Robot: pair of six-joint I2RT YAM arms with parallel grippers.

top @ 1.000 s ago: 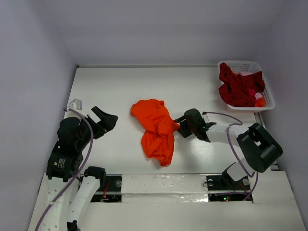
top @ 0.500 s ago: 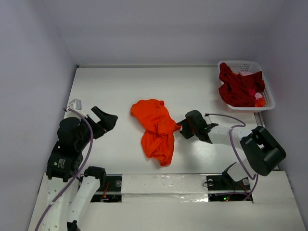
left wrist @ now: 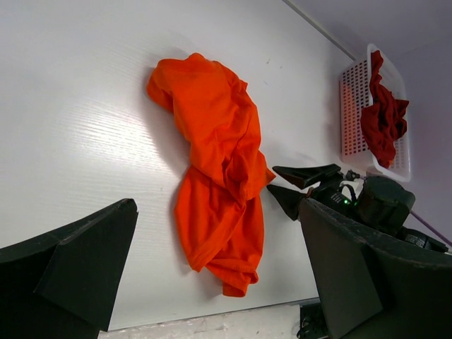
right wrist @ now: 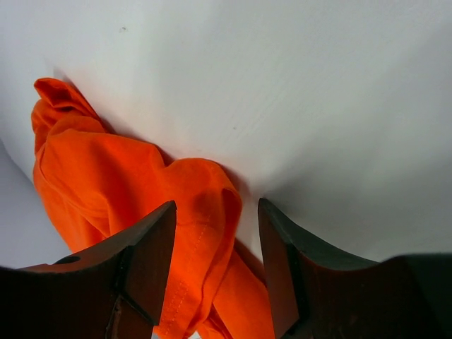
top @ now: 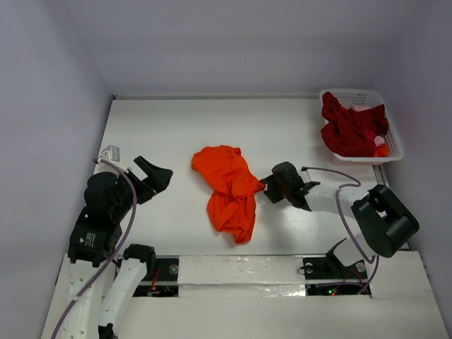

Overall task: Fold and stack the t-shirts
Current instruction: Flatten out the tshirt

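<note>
A crumpled bright orange t-shirt (top: 227, 187) (left wrist: 215, 155) (right wrist: 106, 176) lies on the white table, mid-front. My right gripper (top: 268, 187) (left wrist: 272, 179) (right wrist: 215, 205) sits low at the shirt's right edge. Its jaws are apart and straddle a raised fold of orange cloth without pinching it. My left gripper (top: 161, 182) (left wrist: 217, 205) hovers wide open to the left of the shirt, well apart from it and holding nothing. A dark crimson t-shirt (top: 349, 131) (left wrist: 381, 120) is bunched in the basket at the back right.
The white lattice basket (top: 393, 145) (left wrist: 351, 99) stands at the table's far right corner against the wall. Something small and pink-orange (top: 380, 146) lies in it beside the red cloth. The small white camera on my left wrist sits near the left wall.
The right gripper's jaws have narrowed a little around the orange fold, and its arm has shifted slightly right. The left arm and both shirts have not moved.
</note>
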